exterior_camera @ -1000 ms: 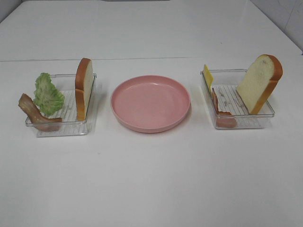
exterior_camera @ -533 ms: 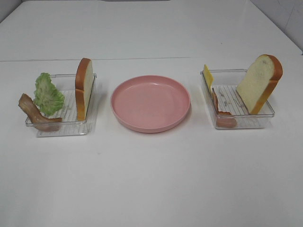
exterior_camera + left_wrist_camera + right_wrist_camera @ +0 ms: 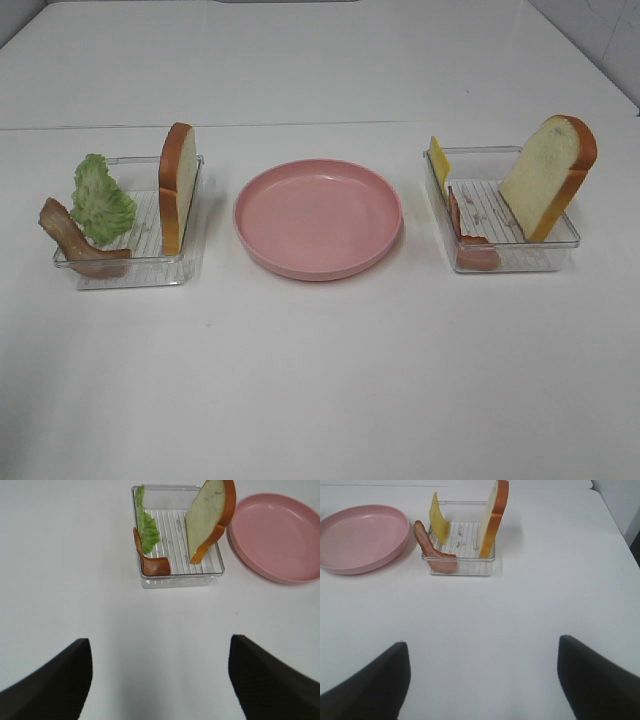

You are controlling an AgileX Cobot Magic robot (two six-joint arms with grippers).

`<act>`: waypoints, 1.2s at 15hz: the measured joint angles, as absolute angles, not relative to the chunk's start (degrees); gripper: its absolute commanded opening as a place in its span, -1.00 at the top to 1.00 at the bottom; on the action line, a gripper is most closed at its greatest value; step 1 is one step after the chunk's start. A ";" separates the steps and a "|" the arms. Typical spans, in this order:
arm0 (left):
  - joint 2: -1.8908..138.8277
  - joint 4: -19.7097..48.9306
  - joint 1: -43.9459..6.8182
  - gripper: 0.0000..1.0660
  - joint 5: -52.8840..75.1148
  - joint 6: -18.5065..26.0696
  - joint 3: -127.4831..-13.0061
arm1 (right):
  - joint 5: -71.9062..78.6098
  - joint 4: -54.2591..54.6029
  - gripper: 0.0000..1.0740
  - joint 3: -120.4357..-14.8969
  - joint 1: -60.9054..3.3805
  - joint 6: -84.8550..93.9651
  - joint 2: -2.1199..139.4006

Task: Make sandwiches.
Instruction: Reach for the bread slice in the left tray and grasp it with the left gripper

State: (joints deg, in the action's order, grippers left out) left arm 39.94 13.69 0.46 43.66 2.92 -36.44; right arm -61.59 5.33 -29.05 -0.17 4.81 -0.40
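The left clear tray (image 3: 190, 258) holds a bread slice (image 3: 177, 186) standing on edge, green lettuce (image 3: 100, 198) and a bacon strip (image 3: 72, 240); they show in the left wrist view too, bread (image 3: 210, 515), lettuce (image 3: 147, 524), bacon (image 3: 150, 562). The right clear tray (image 3: 520, 262) holds a leaning bread slice (image 3: 548, 175), a yellow cheese square (image 3: 438, 160) and a bacon strip (image 3: 465, 235). My left gripper (image 3: 160, 680) is open, well short of its tray. My right gripper (image 3: 482, 680) is open, well short of the right tray (image 3: 462, 569). Neither gripper shows in the high view.
An empty pink round plate (image 3: 318, 217) lies between the two trays; it also shows in the left wrist view (image 3: 280, 535) and the right wrist view (image 3: 360, 537). The white table's right edge (image 3: 615, 525) runs near the right tray.
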 measured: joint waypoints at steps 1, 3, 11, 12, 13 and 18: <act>45.26 13.87 0.46 -0.36 44.12 3.55 -38.79 | -61.59 5.33 -0.41 -29.05 -0.17 4.81 -0.40; 59.42 15.53 0.46 -0.36 47.15 4.01 -47.78 | -61.59 5.33 -0.41 -29.05 -0.17 4.81 -0.40; 86.46 16.84 -6.36 -0.36 54.03 3.61 -71.79 | -61.59 5.33 -0.41 -29.05 -0.17 4.81 -0.40; 87.89 16.73 -7.28 -0.36 54.09 3.04 -73.22 | -61.59 5.33 -0.41 -29.05 -0.17 4.81 -0.40; 91.10 15.53 -9.57 -0.36 54.14 0.34 -76.38 | -61.59 5.33 -0.41 -29.05 -0.17 4.81 -0.40; 101.99 2.12 -18.45 -0.36 54.26 -14.50 -87.15 | -61.59 5.33 -0.41 -29.05 -0.17 4.81 -0.40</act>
State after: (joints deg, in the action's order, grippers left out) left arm 101.99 2.12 -18.45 54.26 -14.50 -87.15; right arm -61.59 5.33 -29.05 -0.17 4.81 -0.40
